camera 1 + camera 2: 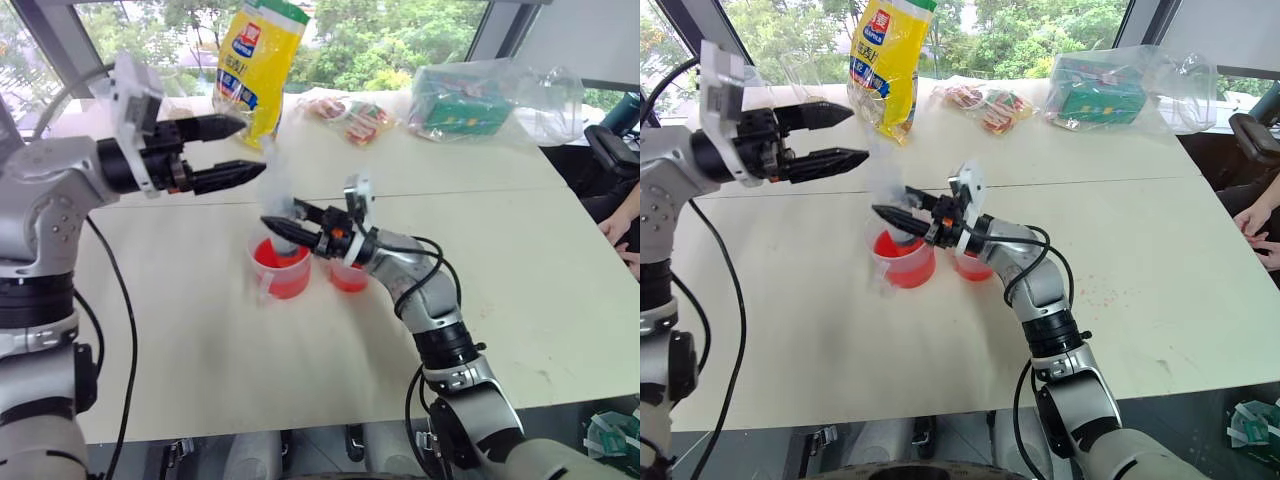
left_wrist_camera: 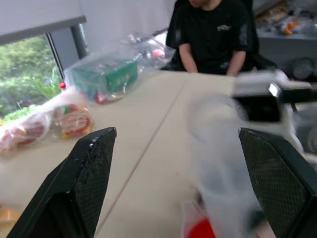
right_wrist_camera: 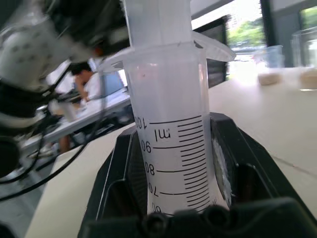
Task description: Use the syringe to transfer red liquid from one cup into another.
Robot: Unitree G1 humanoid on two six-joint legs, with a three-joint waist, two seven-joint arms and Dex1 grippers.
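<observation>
A pale beige table (image 1: pixel 560 290) made of two boards butted together stands before tall windows with green trees outside. Along its far edge lie a yellow snack bag (image 1: pixel 258 60) at 12 o'clock, a packet of red-and-white sweets (image 1: pixel 352 115) beside it, and a green box in a clear plastic bag (image 1: pixel 470 98) toward 1 o'clock. A person's hand (image 1: pixel 618 225) rests at the table's 3 o'clock edge.

Near the table's middle the larger handled cup (image 1: pixel 280 268), holding red liquid (image 1: pixel 276 256), stands just beside the smaller handleless cup (image 1: pixel 348 276), also red inside. The right gripper (image 1: pixel 283 228) is clamped on the syringe (image 1: pixel 277 190), which stands upright over the handled cup, its barrel blurred in the head views. The left gripper (image 1: pixel 232 150) hangs at 10 o'clock of the cups with its fingers spread wide and nothing between them, just apart from the syringe's top.

The right wrist view brings out what the head views blur: the syringe's (image 3: pixel 171 134) graduated barrel with its printed scale, flange and white plunger stem, gripped between the two black pads, plus clear cups with beige powder (image 3: pixel 270 72) on the table beyond. The left wrist view shows a seated person in a black shirt (image 2: pixel 213 34) across the table.
</observation>
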